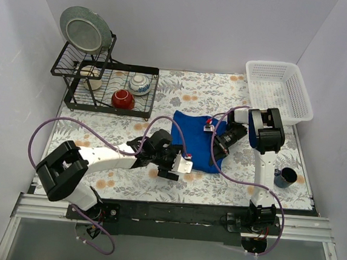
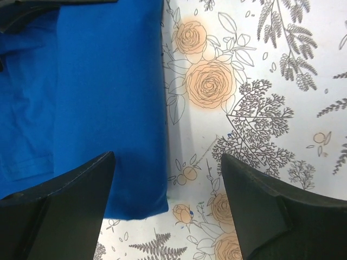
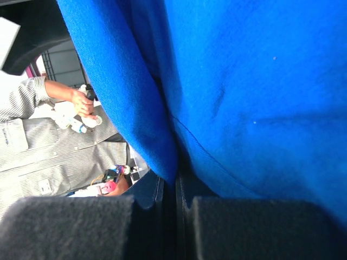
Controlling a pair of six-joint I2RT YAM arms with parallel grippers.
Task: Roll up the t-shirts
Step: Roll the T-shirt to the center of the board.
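The royal-blue t-shirt [image 1: 196,138] lies folded into a rough square on the flowered tablecloth; its graphic is hidden. In the left wrist view the folded shirt [image 2: 103,108] fills the upper left, its near corner between my fingers. My left gripper [image 1: 179,166] [image 2: 168,206] is open and empty over the shirt's near left corner. My right gripper [image 1: 218,147] [image 3: 176,189] is shut on the shirt's right edge; blue cloth [image 3: 244,92] is pinched between its jaws and fills that view.
A black dish rack [image 1: 108,81] with a plate, a red bowl [image 1: 123,99] and other bowls stands back left. A white plastic basket [image 1: 279,90] sits back right. A dark cup [image 1: 287,177] stands near the right arm. Purple cables loop over the cloth.
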